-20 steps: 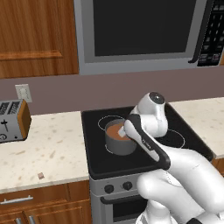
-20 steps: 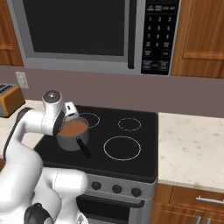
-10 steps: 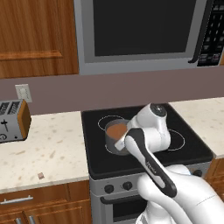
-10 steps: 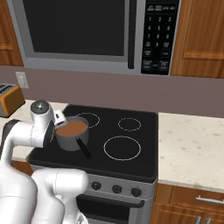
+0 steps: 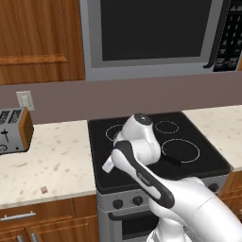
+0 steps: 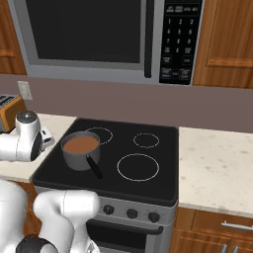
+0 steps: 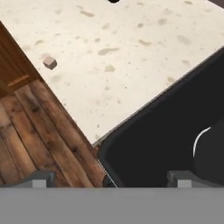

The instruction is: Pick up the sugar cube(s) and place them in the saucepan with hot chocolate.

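White arm: the white Franka arm with dark joints (image 5: 142,175) rises from the near edge in the left base view and bends over the front left of the stove, where it blocks the pan from that camera.
Pincer: the two-finger gripper (image 7: 109,177) has its dark finger tips (image 7: 38,179) spread wide apart with nothing between them; it looks down on the seam where countertop and stove meet, with wooden floor planks below.
Sugar cube: one tiny pinkish-tan sugar cube (image 5: 44,190) lies alone on the speckled pale stone countertop (image 5: 52,160), close to the front edge and well apart from the stove. In the hand view the same cube (image 7: 50,63) sits by the counter edge, far from the finger tips.
Stove: the black glass cooktop with white ring markings (image 6: 148,163) stands between two stretches of countertop, with a row of dark knobs (image 6: 131,213) on its front.
Saucepan: the small round grey metal saucepan with smooth brown liquid (image 6: 81,149) stands upright on the front left ring, its long thin black handle (image 6: 94,167) pointing toward the front of the stove. The arm's wrist hangs just to its left in the right base view.
Toaster: a silver and orange toaster (image 5: 14,130) stands at the far left of the countertop, near the wall.
Wall: a pale wall socket (image 5: 24,100) sits above the toaster.
Above: a grey microwave with a dark door (image 6: 99,34) hangs over the stove between brown wooden cabinets (image 5: 40,40).
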